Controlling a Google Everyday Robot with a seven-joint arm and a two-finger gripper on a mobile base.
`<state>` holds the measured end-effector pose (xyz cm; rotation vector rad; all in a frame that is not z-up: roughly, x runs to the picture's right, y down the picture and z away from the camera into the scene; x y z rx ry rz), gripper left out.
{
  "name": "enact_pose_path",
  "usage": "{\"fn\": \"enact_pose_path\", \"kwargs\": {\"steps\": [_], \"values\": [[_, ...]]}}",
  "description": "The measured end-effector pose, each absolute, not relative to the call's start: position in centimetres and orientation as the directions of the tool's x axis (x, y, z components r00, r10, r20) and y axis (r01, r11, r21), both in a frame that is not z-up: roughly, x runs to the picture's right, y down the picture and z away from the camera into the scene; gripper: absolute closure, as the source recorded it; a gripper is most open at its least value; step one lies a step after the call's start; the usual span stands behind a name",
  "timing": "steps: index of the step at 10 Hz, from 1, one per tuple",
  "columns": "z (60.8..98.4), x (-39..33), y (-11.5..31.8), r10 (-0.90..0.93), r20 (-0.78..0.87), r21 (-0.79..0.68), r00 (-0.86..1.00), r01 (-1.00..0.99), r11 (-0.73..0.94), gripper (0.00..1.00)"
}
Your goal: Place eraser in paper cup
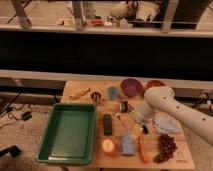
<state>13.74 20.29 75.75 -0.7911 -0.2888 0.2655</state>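
Your step in hand is the pick: the eraser (107,124) lies flat on the tabletop (80,105), untouched. It sits to the left of the gripper (133,126) as you see it, between the gripper and the green tray (70,132). The gripper hangs low over the middle of the tabletop with its jaws spread wide, holding nothing.

Bring it across toward the tray and turn the wrist so the jaws close across the eraser's narrow width. Descend straight, since the peach-coloured fruit (108,146) lies just beyond the eraser's near end.

The cream shape right beneath the gripper is its own fingers, not the paper cup (136,132), and I can't be sure from here where the cup is. Confirm it before you carry anything.
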Motion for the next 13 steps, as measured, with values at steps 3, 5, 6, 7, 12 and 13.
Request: {"fn": "enact_pose_path", "kwargs": {"steps": [3, 5, 6, 7, 12, 13], "values": [[76.2, 11.8, 21.2, 0.337, 0.17, -0.736, 0.926, -0.108, 0.669, 0.2], [76.4, 9.6, 21.0, 0.324, 0.208, -0.735, 0.923, -0.071, 0.674, 0.2], [76.4, 9.0, 20.9, 0.317, 0.222, -0.733, 0.922, -0.056, 0.678, 0.2], [76.5, 8.6, 20.8, 0.311, 0.234, -0.731, 0.921, -0.044, 0.681, 0.2], [78.2, 6.6, 20.7, 0.28, 0.261, -0.724, 0.924, -0.005, 0.69, 0.2], [78.6, 6.2, 20.7, 0.274, 0.263, -0.723, 0.925, 0.001, 0.691, 0.2]]}}
